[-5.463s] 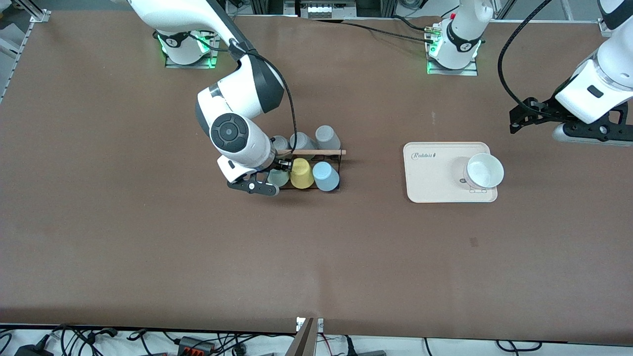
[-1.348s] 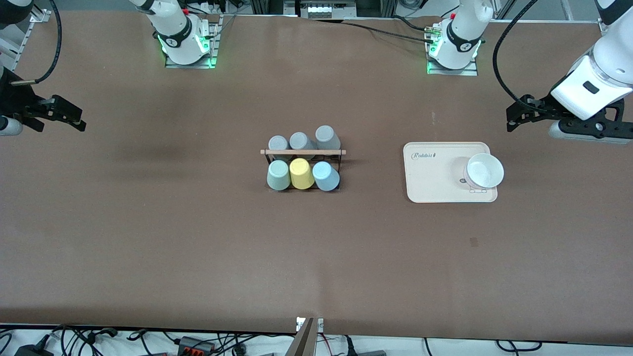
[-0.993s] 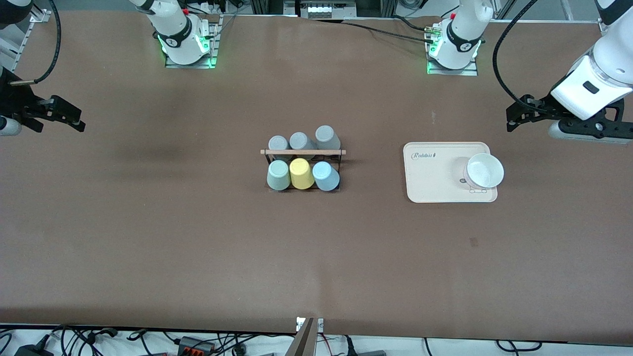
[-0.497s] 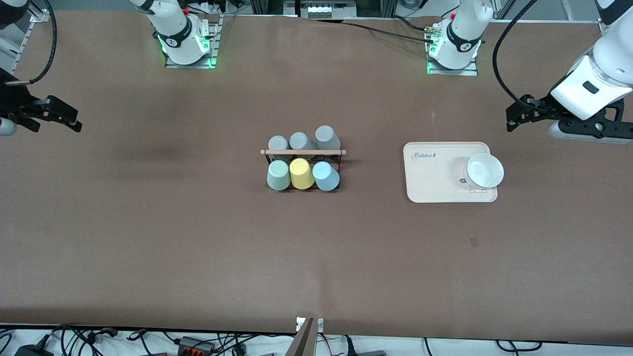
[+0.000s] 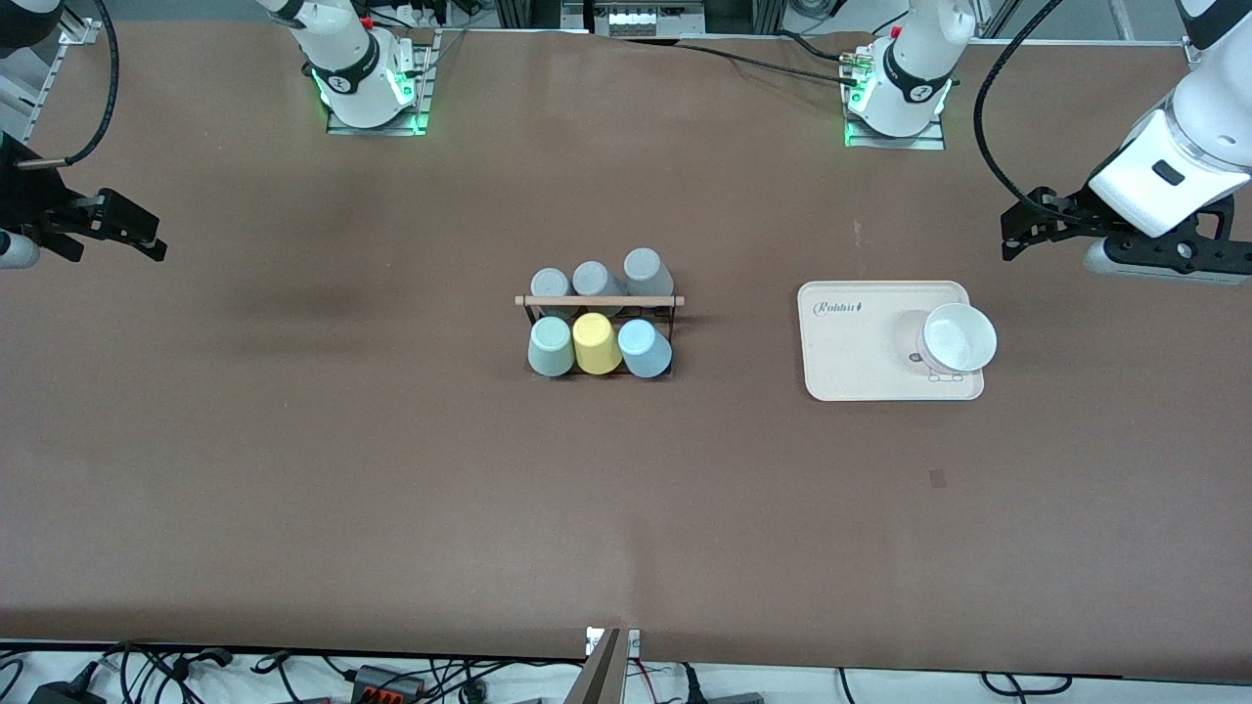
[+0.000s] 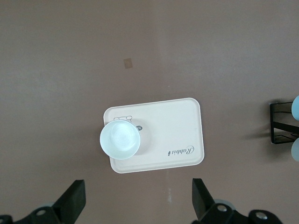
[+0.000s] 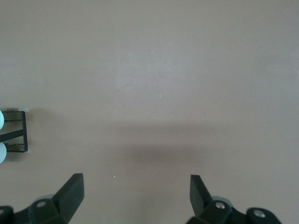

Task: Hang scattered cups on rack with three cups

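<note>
The black wire rack with a wooden top rod stands mid-table. On its row nearer to the front camera hang the mint green cup, a yellow cup and the light blue cup. My right gripper is open and empty, up over bare table at the right arm's end. My left gripper is open and empty, up beside the beige tray at the left arm's end. The rack's end shows in the left wrist view and in the right wrist view.
Three grey cups hang on the rack's row farther from the front camera. A beige tray with a white bowl on it lies toward the left arm's end; both show in the left wrist view, tray and bowl.
5.5 s ago my right gripper was at the rack by the mint green cup; it has let go and pulled back to the right arm's end. Over the last second both arms barely move.
</note>
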`<state>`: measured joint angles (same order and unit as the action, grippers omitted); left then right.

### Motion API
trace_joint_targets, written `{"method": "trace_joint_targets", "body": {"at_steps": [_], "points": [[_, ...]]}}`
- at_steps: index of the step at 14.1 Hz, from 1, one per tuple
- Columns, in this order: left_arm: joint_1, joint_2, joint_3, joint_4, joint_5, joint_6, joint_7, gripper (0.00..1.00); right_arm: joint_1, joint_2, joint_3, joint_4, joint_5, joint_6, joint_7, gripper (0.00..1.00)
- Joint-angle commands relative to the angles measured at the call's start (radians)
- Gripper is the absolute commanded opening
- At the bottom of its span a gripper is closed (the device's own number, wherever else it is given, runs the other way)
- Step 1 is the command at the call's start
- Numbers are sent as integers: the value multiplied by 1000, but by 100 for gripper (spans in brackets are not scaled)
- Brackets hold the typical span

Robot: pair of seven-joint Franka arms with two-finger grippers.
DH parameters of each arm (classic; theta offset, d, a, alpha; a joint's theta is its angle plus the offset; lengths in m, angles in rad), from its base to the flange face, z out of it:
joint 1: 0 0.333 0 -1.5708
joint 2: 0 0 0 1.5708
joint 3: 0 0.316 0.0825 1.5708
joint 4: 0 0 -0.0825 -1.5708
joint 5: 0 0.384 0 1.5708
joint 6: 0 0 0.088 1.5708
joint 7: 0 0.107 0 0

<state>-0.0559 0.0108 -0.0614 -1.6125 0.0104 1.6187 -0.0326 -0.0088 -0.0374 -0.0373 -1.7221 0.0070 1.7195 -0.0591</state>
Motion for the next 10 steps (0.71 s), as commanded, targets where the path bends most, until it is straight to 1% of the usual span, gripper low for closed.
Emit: {"method": "trace_joint_targets", "body": {"at_steps": [1, 10], "points": [[4, -14, -5, -1, -16, -11, -4, 100, -13, -30, 17, -22, -2, -12, 5, 100], [4, -14, -5, -1, -16, -11, -4, 100, -13, -42, 17, -24, -9, -18, -1, 100]]}}
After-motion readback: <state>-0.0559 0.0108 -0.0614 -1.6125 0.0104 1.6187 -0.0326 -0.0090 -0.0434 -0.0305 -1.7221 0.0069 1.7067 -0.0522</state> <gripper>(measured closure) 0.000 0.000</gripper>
